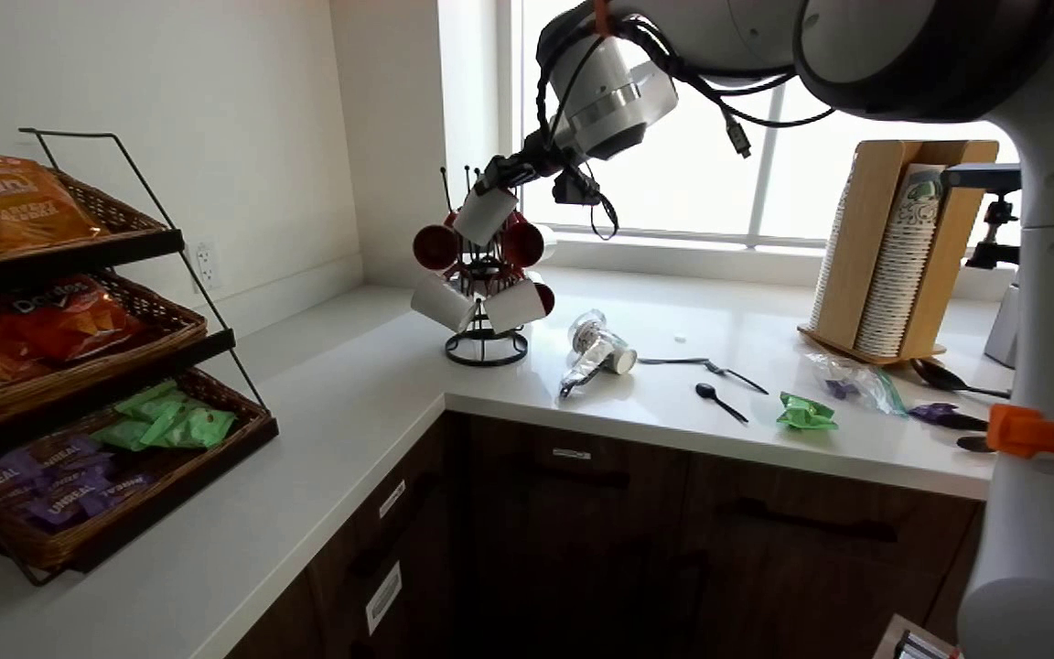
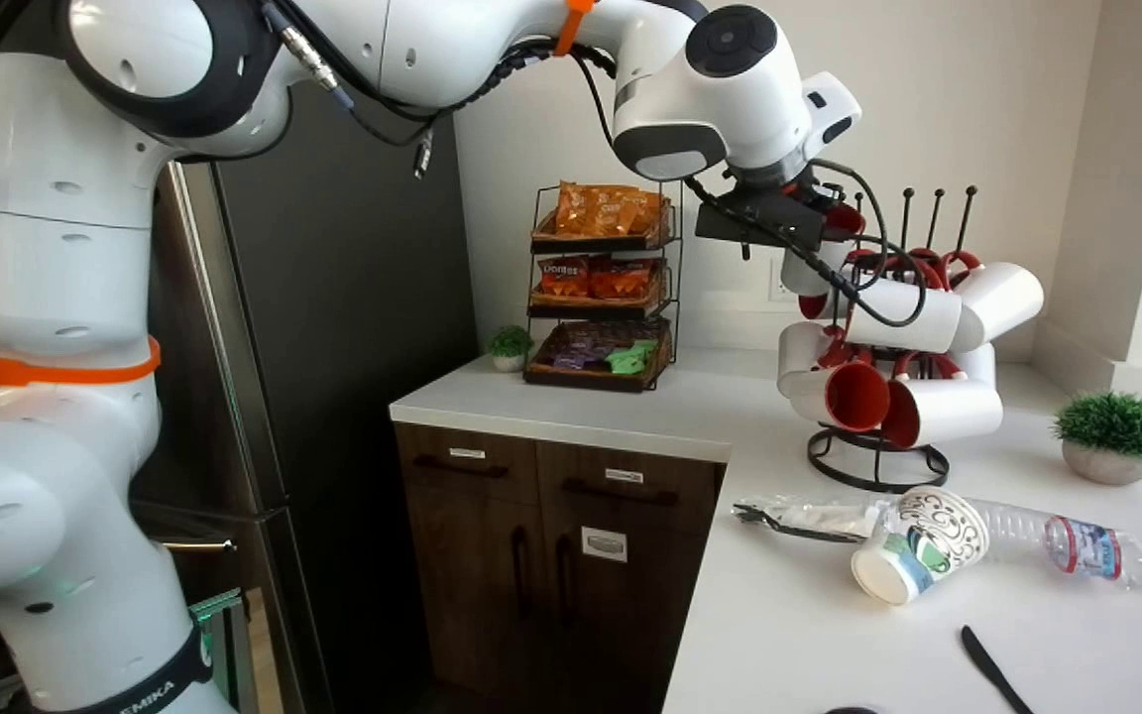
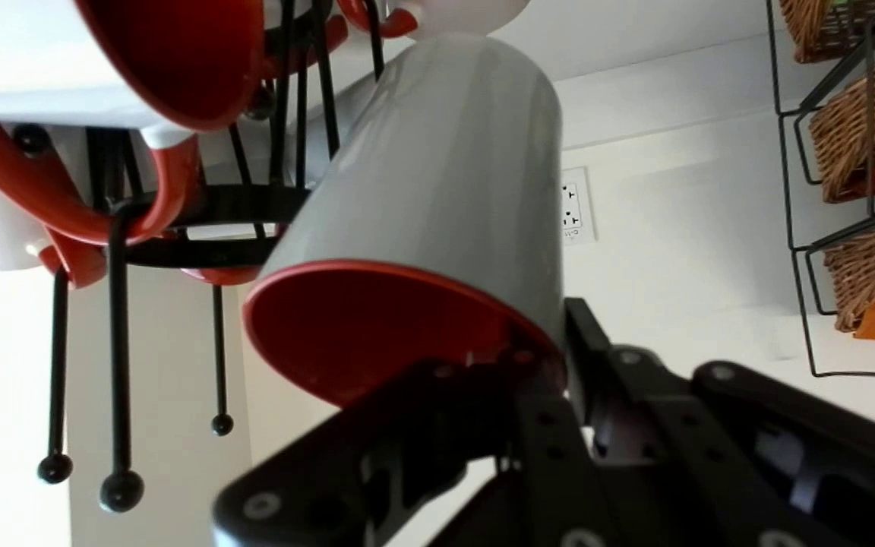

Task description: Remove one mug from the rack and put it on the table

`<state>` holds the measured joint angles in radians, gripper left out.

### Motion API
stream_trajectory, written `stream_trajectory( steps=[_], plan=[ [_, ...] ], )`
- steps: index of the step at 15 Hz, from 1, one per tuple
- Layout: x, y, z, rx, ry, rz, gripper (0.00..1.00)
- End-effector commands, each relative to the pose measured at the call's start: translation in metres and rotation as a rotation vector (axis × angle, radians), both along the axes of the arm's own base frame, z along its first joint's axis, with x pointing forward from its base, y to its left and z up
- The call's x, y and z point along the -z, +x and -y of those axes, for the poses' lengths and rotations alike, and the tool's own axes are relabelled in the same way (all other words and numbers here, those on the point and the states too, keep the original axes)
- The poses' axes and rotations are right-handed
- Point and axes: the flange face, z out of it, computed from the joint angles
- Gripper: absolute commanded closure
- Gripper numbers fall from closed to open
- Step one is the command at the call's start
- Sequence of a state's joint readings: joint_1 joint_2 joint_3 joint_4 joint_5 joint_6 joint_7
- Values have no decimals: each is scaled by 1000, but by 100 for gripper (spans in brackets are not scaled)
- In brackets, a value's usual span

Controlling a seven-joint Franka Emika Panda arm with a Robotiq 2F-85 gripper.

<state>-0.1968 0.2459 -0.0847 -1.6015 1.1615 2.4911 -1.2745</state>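
At the wrist view's centre, the gripper (image 3: pixel 555 346) pinches a red-lined white mug (image 3: pixel 445 182) by its rim. In an exterior view, the black mug tree (image 1: pixel 486 361) stands mid-frame on the pale countertop (image 1: pixel 335 357); whether the mug clears it is hard to tell.

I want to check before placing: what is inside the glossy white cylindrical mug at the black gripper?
In the wrist view, the mug shows a red inner wall and one black gripper finger inside its mouth. Its own side covers the bottom.
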Motion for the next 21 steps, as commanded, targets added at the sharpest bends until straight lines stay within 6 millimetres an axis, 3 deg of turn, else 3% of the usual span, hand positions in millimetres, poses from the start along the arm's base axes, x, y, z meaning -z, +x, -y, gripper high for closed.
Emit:
stream_trajectory(
  steps=[1, 21],
  plan=[
    [-13, 5, 7, 30, 39, 24, 97],
    [16, 10, 12, 44, 43, -36, 97]
  ],
)
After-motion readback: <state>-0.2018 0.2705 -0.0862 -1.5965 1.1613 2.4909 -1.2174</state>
